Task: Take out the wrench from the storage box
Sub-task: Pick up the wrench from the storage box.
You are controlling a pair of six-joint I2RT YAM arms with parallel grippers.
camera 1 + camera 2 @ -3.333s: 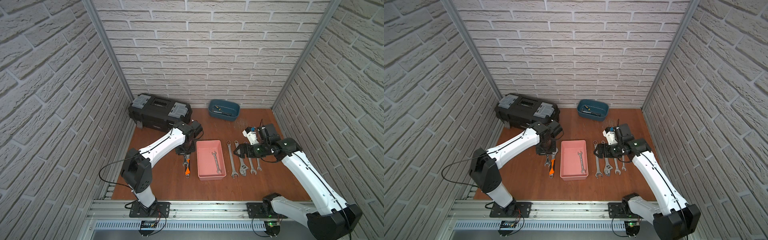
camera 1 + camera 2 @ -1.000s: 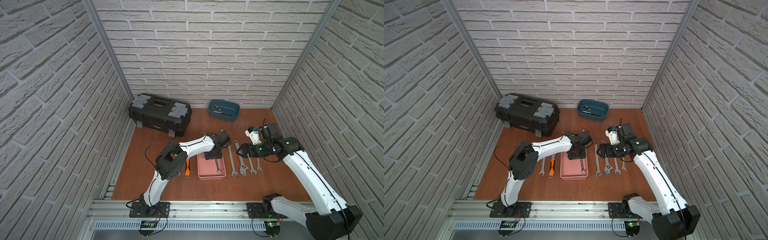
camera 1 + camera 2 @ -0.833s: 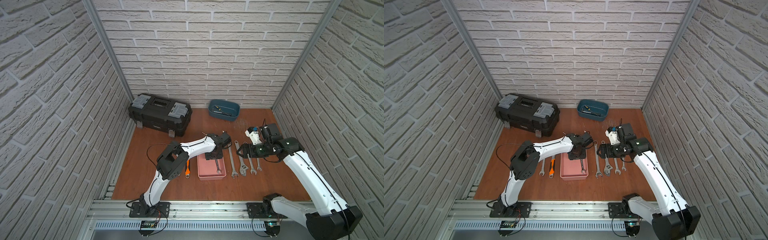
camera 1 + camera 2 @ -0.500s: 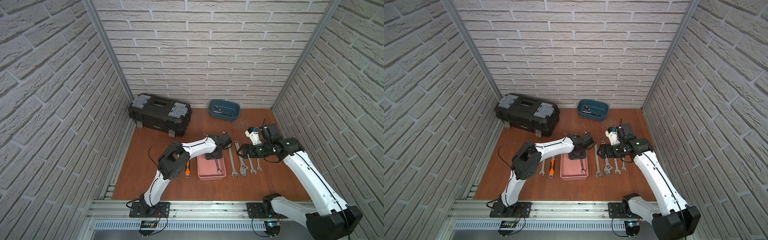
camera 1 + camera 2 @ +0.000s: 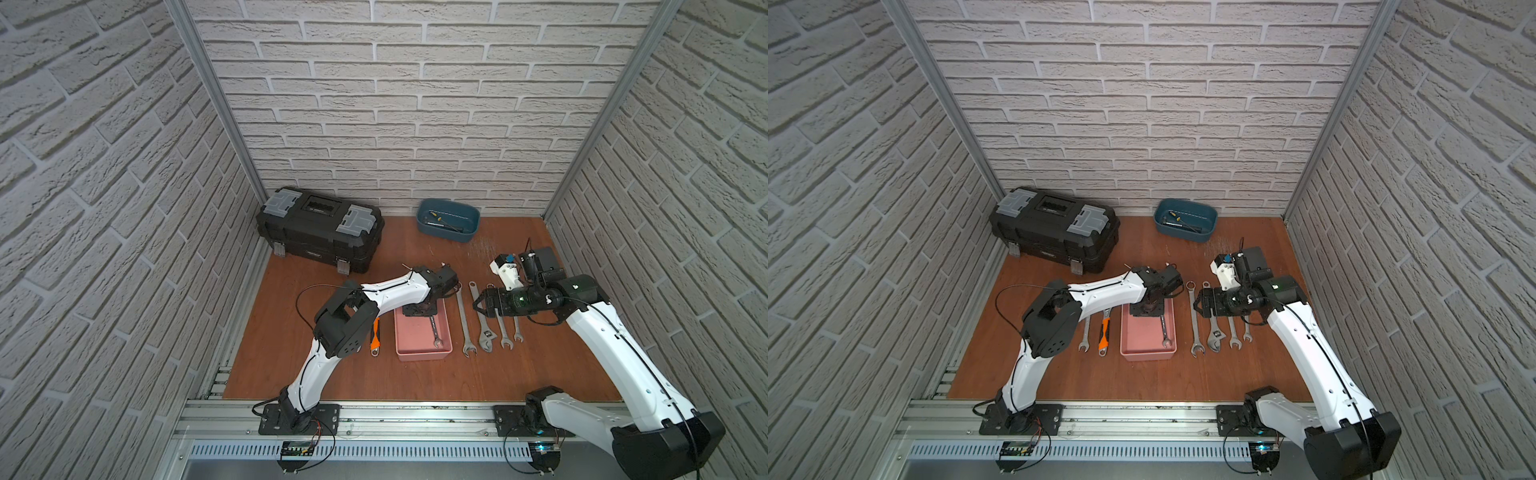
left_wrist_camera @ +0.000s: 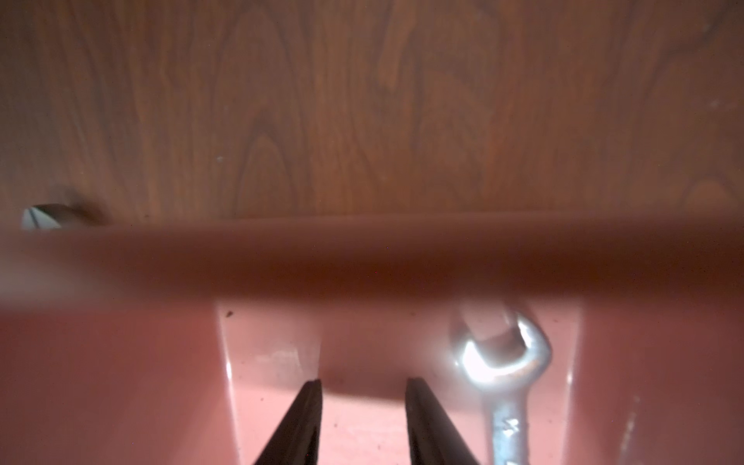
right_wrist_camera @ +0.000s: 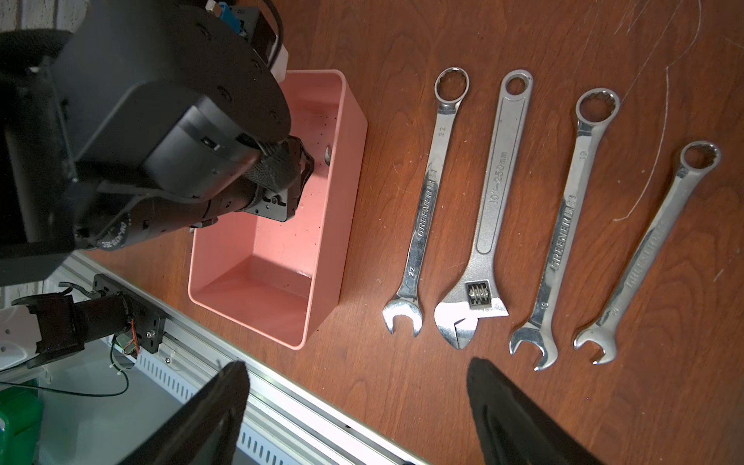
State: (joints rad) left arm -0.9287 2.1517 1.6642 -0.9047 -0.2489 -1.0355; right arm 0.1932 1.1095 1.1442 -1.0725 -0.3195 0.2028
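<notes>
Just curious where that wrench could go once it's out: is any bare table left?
Yes. The widest bare strip of table runs between the storage box and the metal rail. Another lies between the black toolbox and the blue tub. It is crowded beside the box: four wrenches in a row on one side, two tools on the other.

Storage box [image 6: 362, 257] walls flank left fingers [image 6: 298, 426]; wrench [image 6: 503, 362] blocks room between fingers and 1 wall.

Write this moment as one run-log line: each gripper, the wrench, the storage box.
left gripper: open, inside storage box, beside wrench | wrench: lying in storage box, not gripped | right gripper: open, above table
</notes>
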